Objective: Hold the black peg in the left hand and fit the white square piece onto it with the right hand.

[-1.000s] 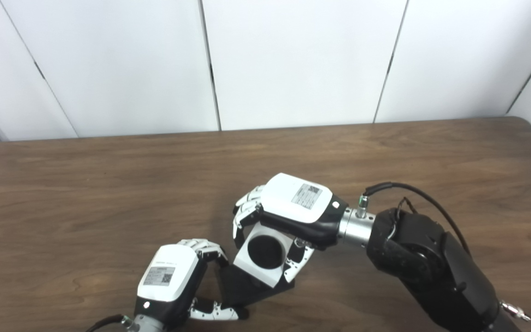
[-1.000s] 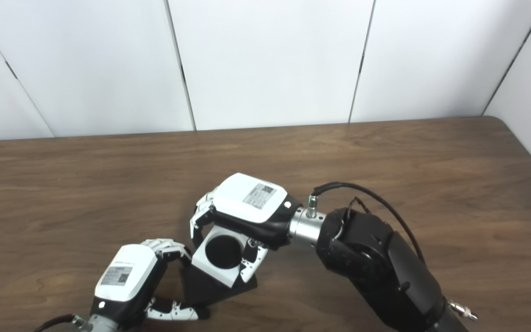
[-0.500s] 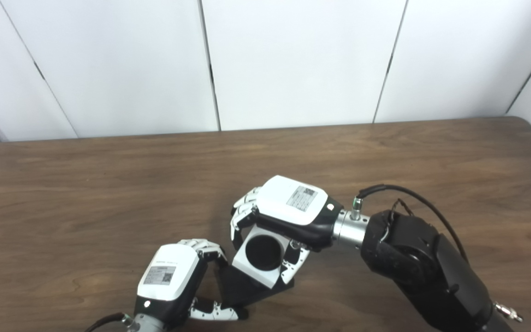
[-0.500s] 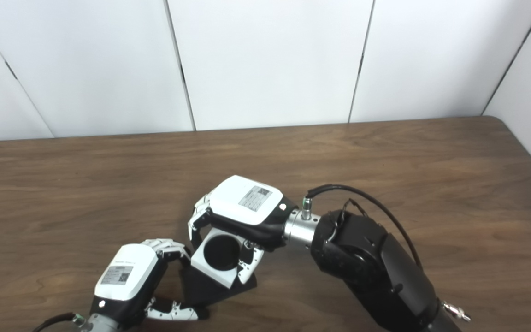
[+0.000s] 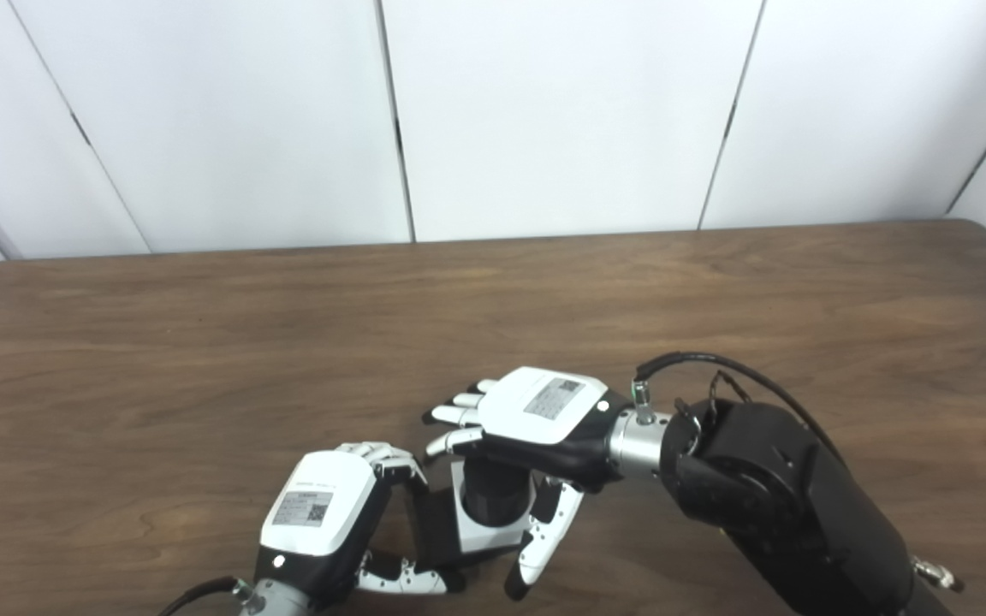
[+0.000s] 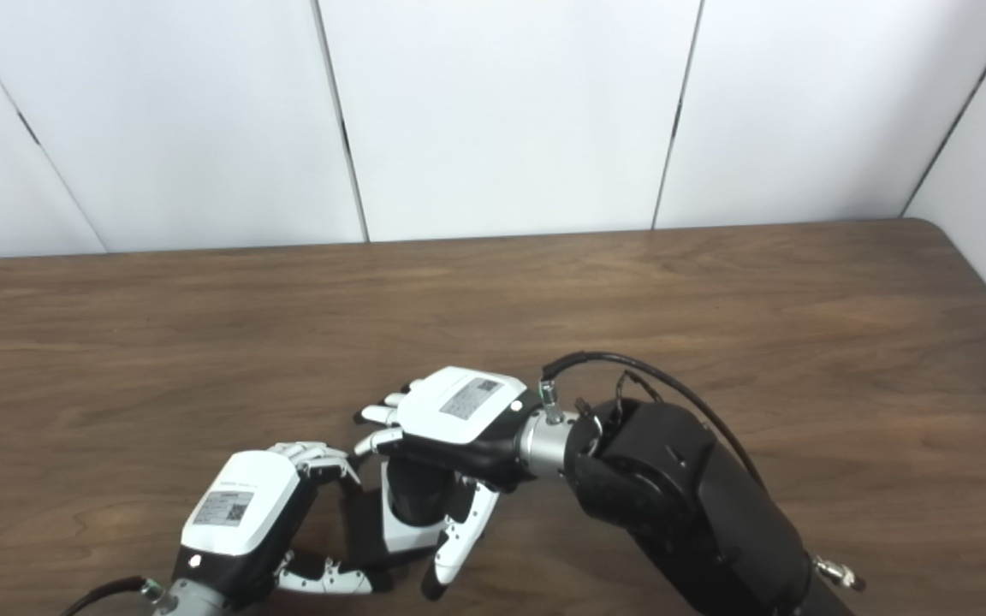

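Observation:
My left hand is at the table's front edge, curled around the flat black base of the black peg. The white square piece sits low on that base, and the dark round peg fills its hole. My right hand hovers just above the piece with its palm down. Its fingers are spread out to the left, and its thumb hangs down along the piece's right side. Nothing is clasped in it. The right palm hides the top of the peg.
The brown wooden table stretches wide to the left, back and right. White wall panels stand behind its far edge. My bulky black right forearm lies across the front right.
The right hand has lowered and spread its fingers, letting go of the white piece. The piece, held tilted before, now sits down flat over the peg. The view has shifted slightly.

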You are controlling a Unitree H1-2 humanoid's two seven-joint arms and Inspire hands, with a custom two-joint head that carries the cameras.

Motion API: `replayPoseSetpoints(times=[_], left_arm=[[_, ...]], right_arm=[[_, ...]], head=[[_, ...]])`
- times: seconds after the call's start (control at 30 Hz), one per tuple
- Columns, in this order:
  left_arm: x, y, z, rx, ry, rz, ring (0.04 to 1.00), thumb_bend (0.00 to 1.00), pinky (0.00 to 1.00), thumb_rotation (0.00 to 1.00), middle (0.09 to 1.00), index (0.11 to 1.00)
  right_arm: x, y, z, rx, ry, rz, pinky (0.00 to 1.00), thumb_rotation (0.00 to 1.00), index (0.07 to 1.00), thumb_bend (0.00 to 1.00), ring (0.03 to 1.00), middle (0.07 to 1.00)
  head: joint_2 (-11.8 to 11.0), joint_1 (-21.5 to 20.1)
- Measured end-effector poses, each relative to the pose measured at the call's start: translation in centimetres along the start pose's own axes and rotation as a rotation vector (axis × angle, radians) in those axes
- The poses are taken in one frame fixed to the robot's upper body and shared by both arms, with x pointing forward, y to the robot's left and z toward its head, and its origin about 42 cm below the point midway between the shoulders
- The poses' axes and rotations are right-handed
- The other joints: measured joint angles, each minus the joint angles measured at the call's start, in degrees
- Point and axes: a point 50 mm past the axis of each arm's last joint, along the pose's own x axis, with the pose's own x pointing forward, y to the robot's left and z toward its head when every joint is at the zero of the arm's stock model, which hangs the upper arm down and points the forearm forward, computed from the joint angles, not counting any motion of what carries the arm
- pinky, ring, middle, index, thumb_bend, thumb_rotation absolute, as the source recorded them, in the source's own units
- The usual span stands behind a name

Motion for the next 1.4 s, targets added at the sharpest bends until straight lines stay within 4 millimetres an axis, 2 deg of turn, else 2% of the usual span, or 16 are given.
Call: replayPoseSetpoints(times=[0.3,0.5,0.53,0.57,0.6,0.63,0.67,0.73,1.0,1.13,1.33,1.4], left_arm=[[0.0,0.0,0.0,0.0,0.002,0.001,0.777,0.51,0.78,0.07,0.724,0.49],[-0.1,0.0,-0.1,-0.006,0.008,0.01,0.751,0.5,0.77,0.08,0.715,0.497],[-0.1,0.0,-0.1,-0.008,0.01,0.013,0.755,0.57,0.77,0.23,0.728,0.612],[-0.1,0.0,-0.1,-0.009,0.012,0.015,0.756,0.68,0.76,0.31,0.748,0.7],[-0.2,0.0,-0.2,-0.02,0.014,0.019,0.762,0.85,0.74,0.34,0.781,0.801],[-0.2,0.0,-0.3,-0.044,0.016,0.025,0.771,0.92,0.73,0.35,0.808,0.862],[-0.3,0.0,-0.3,-0.081,0.015,0.03,0.784,0.97,0.72,0.35,0.84,0.927],[-0.2,0.1,-0.5,-0.149,0.016,0.04,0.796,0.99,0.71,0.35,0.87,0.981],[-0.7,0.5,-1.0,-0.382,0.0,0.003,0.947,1.0,0.84,0.36,0.992,1.0],[-0.7,0.6,-1.0,-0.466,-0.004,-0.022,0.958,1.0,0.83,0.34,1.0,1.0],[-0.6,0.9,-1.0,-0.502,-0.003,-0.022,0.96,1.0,0.82,0.36,1.0,1.0],[-0.6,0.9,-1.1,-0.542,-0.004,-0.022,0.981,1.0,0.85,0.37,1.0,1.0]], right_arm=[[-0.8,0.4,-0.9,0.053,0.047,-0.02,1.0,0.59,0.952,1.0,1.0,1.0],[-2.6,0.6,-1.8,0.086,0.096,-0.046,1.0,0.57,0.941,1.0,1.0,1.0],[-2.9,0.7,-2.0,0.092,0.106,-0.053,1.0,0.58,0.939,1.0,1.0,1.0],[-3.1,0.8,-2.2,0.1,0.115,-0.058,1.0,0.58,0.935,1.0,1.0,1.0],[-3.3,1.0,-2.4,0.109,0.122,-0.066,1.0,0.58,0.932,1.0,1.0,0.998],[-3.5,1.2,-2.4,0.119,0.127,-0.071,1.0,0.59,0.929,1.0,1.0,0.996],[-3.7,1.5,-2.5,0.132,0.132,-0.077,1.0,0.59,0.925,1.0,1.0,0.994],[-4.0,1.9,-2.6,0.148,0.139,-0.086,1.0,0.58,0.92,1.0,1.0,0.992],[-4.4,1.8,-3.0,0.169,0.159,-0.109,1.0,0.58,0.902,1.0,1.0,0.969],[-4.5,1.7,-3.2,0.18,0.165,-0.113,1.0,0.58,0.894,0.99,1.0,0.962],[-4.3,1.6,-3.4,0.186,0.172,-0.118,1.0,0.6,0.887,0.98,1.0,0.951],[-4.2,1.6,-3.7,0.197,0.175,-0.119,1.0,0.62,0.897,0.97,1.0,0.955]], head=[[0.0,-0.26],[0.17,-0.26],[0.18,-0.18],[0.26,-0.26],[0.26,-0.61],[0.26,-0.62],[0.35,-0.7],[0.35,-0.79],[0.44,-0.97],[0.62,-0.79],[0.18,-0.79],[-0.17,-1.05]])
